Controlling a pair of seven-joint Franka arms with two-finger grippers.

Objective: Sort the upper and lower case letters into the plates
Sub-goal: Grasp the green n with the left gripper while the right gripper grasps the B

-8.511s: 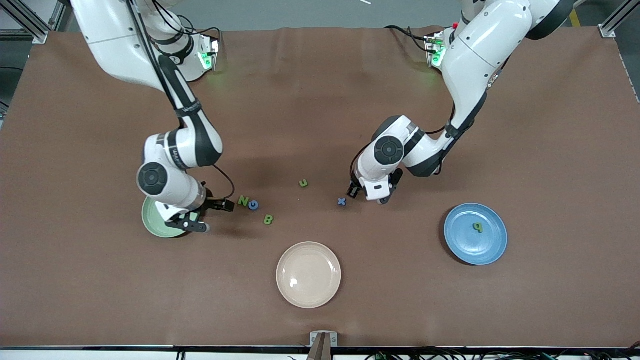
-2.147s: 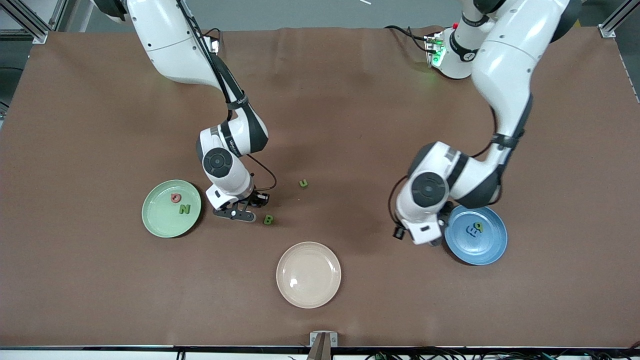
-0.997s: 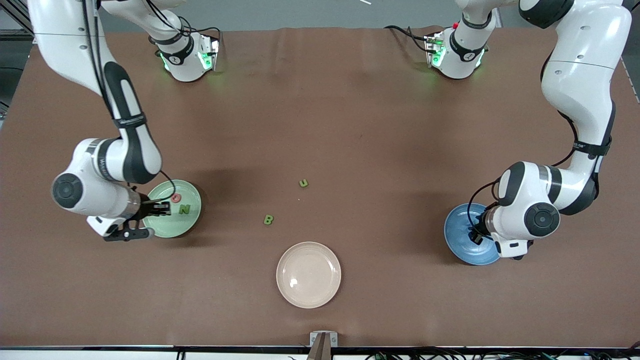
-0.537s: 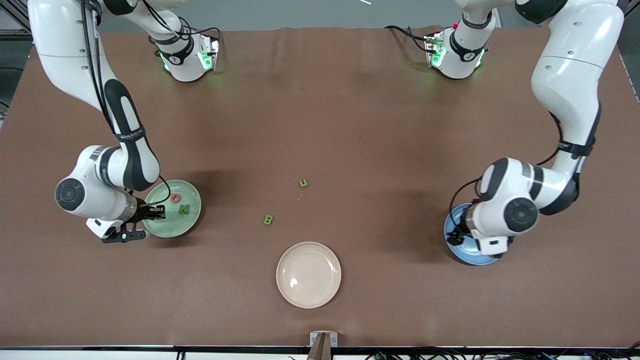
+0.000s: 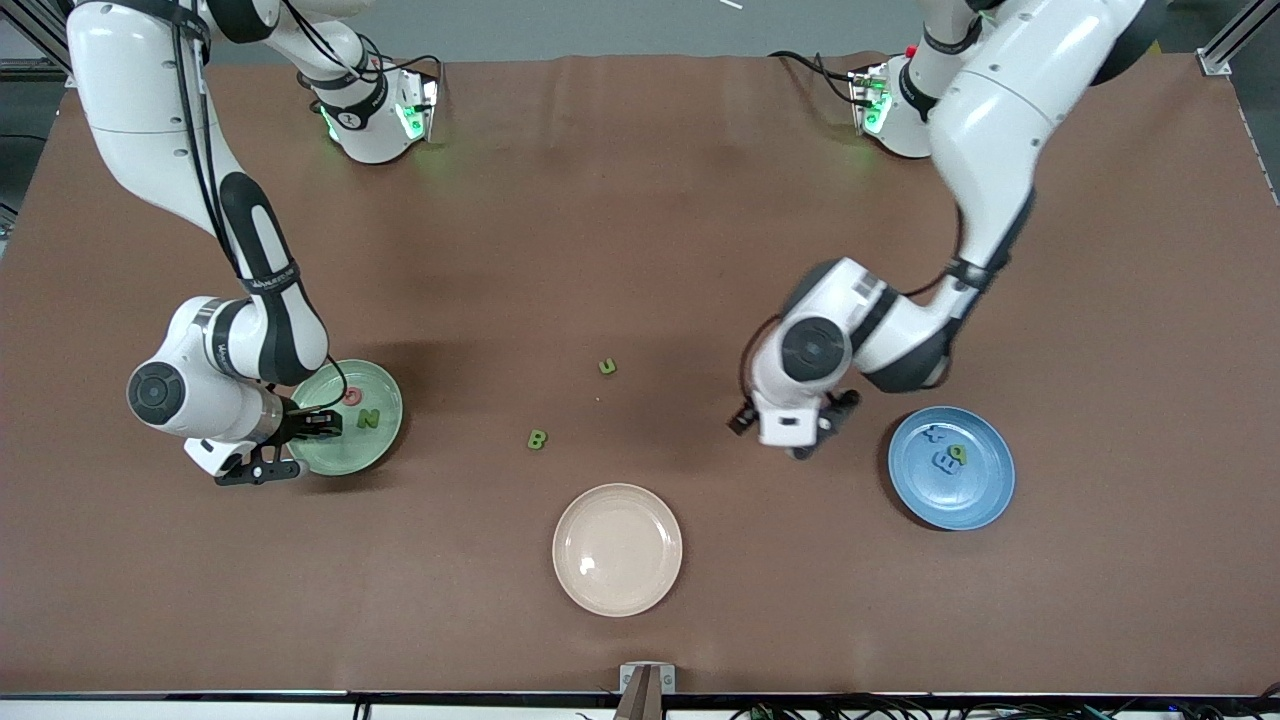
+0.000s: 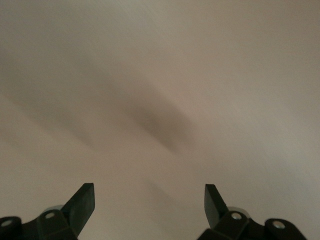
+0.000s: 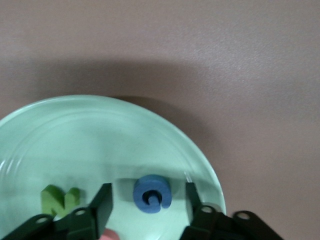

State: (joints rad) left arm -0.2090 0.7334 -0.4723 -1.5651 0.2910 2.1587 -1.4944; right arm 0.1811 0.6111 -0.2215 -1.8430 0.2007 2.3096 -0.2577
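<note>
My right gripper (image 5: 318,424) hangs low over the pale green plate (image 5: 350,452), open. A blue G (image 7: 152,194) lies flat on that plate (image 7: 100,135) between the fingers, touching neither; the gripper (image 7: 148,189) straddles it. A green N (image 5: 369,419) and a red letter (image 5: 351,396) lie beside it in the plate. My left gripper (image 5: 800,445) is over bare table beside the blue plate (image 5: 965,500), open and empty (image 6: 149,192). That plate holds a blue x (image 5: 935,434), another blue letter (image 5: 945,461) and a green one (image 5: 958,453). A green u (image 5: 607,367) and a green B (image 5: 537,438) lie loose mid-table.
A beige plate (image 5: 617,590) sits empty near the front camera, nearer than the B. The brown mat (image 5: 640,230) covers the whole table. Both arm bases stand along the edge farthest from the front camera.
My right gripper has opened over the pale green plate and let go of the blue G. My left arm has swung from over the blue plate toward the table's middle.
</note>
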